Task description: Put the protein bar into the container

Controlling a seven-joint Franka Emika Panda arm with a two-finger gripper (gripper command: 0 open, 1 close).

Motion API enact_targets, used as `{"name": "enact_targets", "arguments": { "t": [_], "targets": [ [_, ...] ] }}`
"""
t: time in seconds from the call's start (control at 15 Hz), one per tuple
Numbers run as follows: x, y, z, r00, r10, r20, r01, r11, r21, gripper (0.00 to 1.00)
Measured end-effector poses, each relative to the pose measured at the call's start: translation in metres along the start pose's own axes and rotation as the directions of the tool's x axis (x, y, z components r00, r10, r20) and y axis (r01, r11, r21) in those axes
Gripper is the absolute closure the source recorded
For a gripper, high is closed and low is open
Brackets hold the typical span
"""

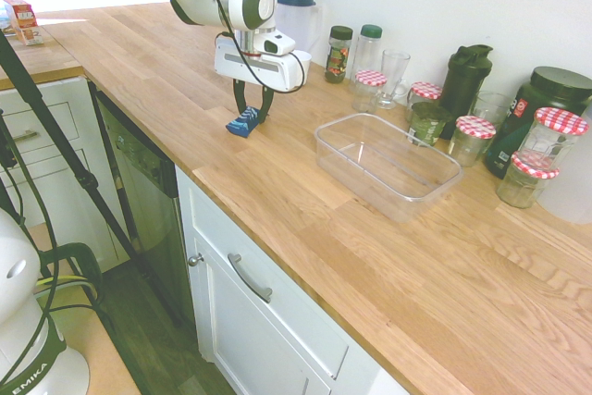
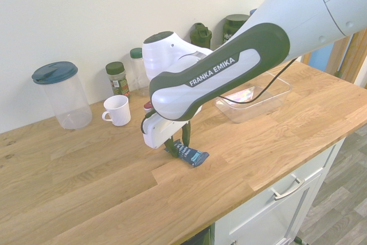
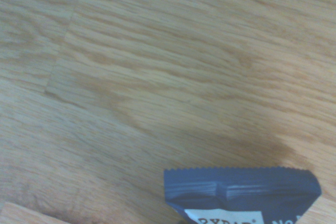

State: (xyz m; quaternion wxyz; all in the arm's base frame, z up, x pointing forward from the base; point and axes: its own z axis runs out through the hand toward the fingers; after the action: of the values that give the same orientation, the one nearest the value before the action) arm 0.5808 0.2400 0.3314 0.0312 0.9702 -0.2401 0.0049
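First exterior view: bright exposure, with the window area at upper left washed out to white and a pale sheen across the far wooden surface (image 1: 305,201). Second exterior view: even, soft light; bright reflections noted in the clear plastic container (image 2: 252,107). Wrist view: dimmer and greyer, wood grain soft, a faint shadow beside the protein bar wrapper (image 3: 241,187), whose serrated edge reads more crisply than the grain.

In the wrist view the bar (image 3: 239,190) was cut off by the bottom edge, and the worktop (image 3: 131,51) looked blurred. The arm (image 2: 221,73) hid most of a red-lidded jar (image 2: 148,106) and part of the black tub (image 2: 234,25) in the second exterior view. The carton's (image 1: 25,23) print was too small to read.
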Motion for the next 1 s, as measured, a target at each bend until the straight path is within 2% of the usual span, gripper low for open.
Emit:
{"name": "enact_targets", "arguments": {
  "t": [0.6,0.8,1.0],
  "targets": [
    [0.011,0.01,-0.007,1.0,0.011,0.01,-0.011,1.0,-0.001,1.0],
    [0.014,0.025,-0.05,0.999,0.035,-0.027,-0.034,0.999,0.019,1.0],
    [0.018,0.073,-0.112,0.993,0.101,-0.065,-0.098,0.994,0.053,1.0]
  ]
}}
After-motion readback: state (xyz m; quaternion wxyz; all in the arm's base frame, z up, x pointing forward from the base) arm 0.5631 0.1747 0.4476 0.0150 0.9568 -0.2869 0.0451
